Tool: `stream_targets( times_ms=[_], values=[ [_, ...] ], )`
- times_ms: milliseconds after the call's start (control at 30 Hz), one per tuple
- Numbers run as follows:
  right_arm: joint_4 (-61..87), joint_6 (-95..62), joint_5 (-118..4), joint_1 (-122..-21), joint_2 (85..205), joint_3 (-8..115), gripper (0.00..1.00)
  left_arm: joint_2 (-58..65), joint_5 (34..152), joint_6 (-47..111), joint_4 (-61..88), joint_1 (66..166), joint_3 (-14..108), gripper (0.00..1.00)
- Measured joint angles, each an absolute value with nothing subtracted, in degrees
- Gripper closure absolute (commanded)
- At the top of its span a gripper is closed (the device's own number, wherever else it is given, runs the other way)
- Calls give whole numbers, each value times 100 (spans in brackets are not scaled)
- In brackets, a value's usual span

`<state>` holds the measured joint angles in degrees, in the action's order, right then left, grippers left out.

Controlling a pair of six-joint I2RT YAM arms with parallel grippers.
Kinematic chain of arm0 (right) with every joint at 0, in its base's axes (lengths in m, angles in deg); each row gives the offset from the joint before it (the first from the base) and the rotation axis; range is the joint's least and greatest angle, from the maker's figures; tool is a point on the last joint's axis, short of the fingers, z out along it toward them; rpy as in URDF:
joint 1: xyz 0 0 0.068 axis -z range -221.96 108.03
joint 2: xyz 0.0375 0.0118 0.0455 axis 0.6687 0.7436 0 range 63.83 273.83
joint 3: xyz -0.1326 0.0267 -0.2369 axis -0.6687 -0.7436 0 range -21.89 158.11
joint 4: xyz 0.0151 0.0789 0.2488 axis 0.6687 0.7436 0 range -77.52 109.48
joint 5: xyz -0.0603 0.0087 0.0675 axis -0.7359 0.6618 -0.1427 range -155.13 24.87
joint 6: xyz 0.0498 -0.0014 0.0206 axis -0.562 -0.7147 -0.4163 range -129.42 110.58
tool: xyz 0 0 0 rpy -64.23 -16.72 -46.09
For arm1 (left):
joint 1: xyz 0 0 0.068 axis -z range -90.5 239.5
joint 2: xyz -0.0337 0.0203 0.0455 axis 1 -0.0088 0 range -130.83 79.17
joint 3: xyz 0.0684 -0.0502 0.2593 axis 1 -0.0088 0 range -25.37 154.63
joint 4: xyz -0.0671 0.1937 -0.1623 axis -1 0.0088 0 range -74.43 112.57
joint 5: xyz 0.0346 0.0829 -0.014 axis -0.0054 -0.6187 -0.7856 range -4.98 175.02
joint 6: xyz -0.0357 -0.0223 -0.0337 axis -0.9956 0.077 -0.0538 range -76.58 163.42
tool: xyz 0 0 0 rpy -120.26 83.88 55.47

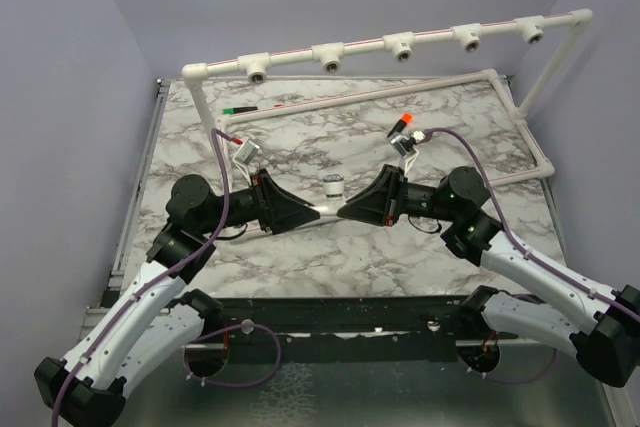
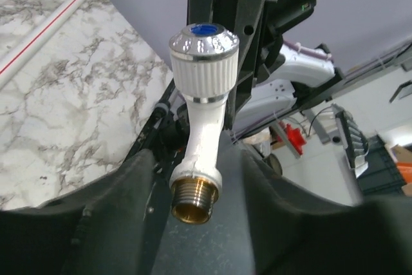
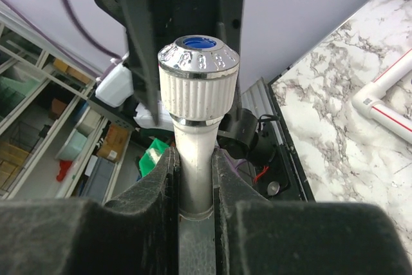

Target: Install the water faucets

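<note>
The water faucet (image 1: 331, 187) has a white ribbed knob with a chrome top and blue cap, a white bent body and a brass threaded end. It is held above the marble table between both grippers. My right gripper (image 1: 345, 211) is shut on the faucet's white body (image 3: 195, 159) just below the knob (image 3: 198, 75). My left gripper (image 1: 318, 213) is open. Its fingers (image 2: 116, 217) stand wide on either side of the brass thread (image 2: 192, 201) and do not touch it. The knob (image 2: 204, 49) points up in the left wrist view.
A white pipe frame (image 1: 400, 47) with several tee sockets runs along the back, and a lower pipe (image 1: 400, 87) lies on the table. A black stick with a green tip (image 1: 238, 109) lies at the back left. An orange-tipped piece (image 1: 403, 123) lies behind the right wrist.
</note>
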<state>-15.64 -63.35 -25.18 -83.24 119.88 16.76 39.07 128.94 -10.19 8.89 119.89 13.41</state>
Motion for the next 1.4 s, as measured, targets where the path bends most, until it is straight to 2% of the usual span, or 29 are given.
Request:
stream_targets(
  times_ms=[133, 333, 733, 833, 967, 1133, 1400],
  values=[
    [-1306, -6108, -2593, -8324, 11909, 1698, 100, 3802, 12732, -741, 1403, 11989, 1684, 20],
    [-685, -5653, -2796, -8322, 11706, 1943, 100, 3488, 12242, 151, 2419, 11989, 2803, 16],
    [740, -4458, -3248, -8320, 11389, 2874, 100, 2257, 10382, 1954, 3973, 11989, 5199, 16],
    [1035, -4178, -3395, -8320, 11374, 3001, 99, 1818, 9808, 2404, 4172, 11989, 5938, 20],
    [1306, -3885, -3519, -8320, 11330, 3092, 99, 1230, 8920, 3042, 4181, 11989, 6884, 24],
    [1433, -3719, -3541, -8320, 11332, 3178, 100, 513, 7980, 3733, 4089, 11972, 7737, 25],
    [1538, -3610, -3484, -8320, 11463, 3438, 99, -637, 7639, 4198, 3844, 11097, 8493, 26]
  ],
)
